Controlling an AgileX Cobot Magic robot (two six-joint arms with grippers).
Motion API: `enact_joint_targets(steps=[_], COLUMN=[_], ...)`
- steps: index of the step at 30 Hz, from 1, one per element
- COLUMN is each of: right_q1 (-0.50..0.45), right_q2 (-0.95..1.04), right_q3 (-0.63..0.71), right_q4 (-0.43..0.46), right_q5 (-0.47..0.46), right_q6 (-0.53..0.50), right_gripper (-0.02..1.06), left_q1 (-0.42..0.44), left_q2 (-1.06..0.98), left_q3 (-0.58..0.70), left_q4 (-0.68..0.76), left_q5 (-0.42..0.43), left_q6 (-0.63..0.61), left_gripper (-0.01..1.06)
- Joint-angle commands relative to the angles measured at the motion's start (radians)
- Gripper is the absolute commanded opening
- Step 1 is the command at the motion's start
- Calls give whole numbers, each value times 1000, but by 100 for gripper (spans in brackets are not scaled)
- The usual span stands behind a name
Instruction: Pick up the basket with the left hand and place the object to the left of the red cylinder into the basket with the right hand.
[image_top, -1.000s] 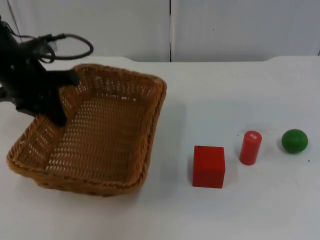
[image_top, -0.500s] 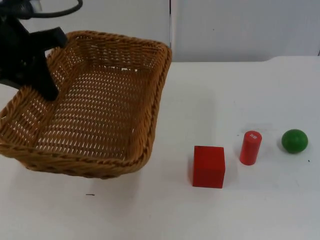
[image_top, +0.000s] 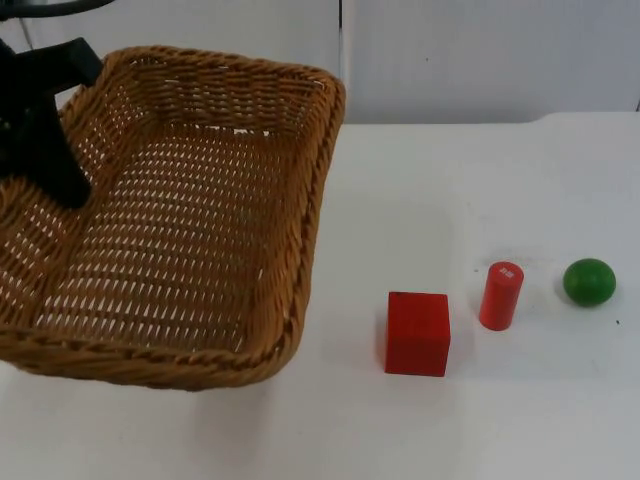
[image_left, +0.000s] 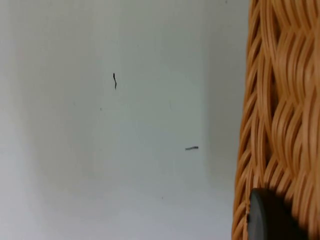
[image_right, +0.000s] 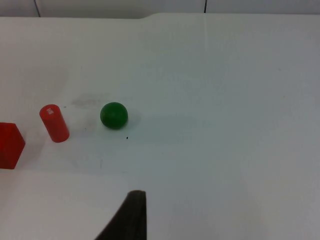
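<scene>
- The left end effector (image_top: 55, 150) sits at the upper left of the top view, clamped on the left rim of the basket (image_top: 190, 230), which it holds tilted and raised off the tabletop (image_top: 420, 420).
- In the left wrist view the basket's woven wall (image_left: 282, 110) runs beside bare tabletop, with a black fingertip (image_left: 267, 220) against the weave.
- The basket's right rim stands apart from the red cube (image_top: 417, 333), with an open strip of tabletop between them.
- The cube is just left of the red cylinder (image_top: 500, 295); a green ball (image_top: 589, 282) lies near the cylinder's right.
- The right end effector (image_right: 131, 220) waits above open tabletop, well apart from the ball; I cannot tell how its fingers stand.
</scene>
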Motion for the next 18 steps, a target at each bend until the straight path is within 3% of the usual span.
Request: enact_joint_targets(steps=[1,18], right_q1=[-5,-5], right_q2=[-2,-2], right_q3=[0,0], right_q4=[0,0], right_q5=[-7,-7], right_q6=[-11,-11], right_gripper=[105,105], left_q1=[-4,-4], left_q2=[-29,-250], left_q3=[11,180], left_q4=[-34,-116], left_q5=[11,37], left_q6=[-5,5], left_gripper=[0,0])
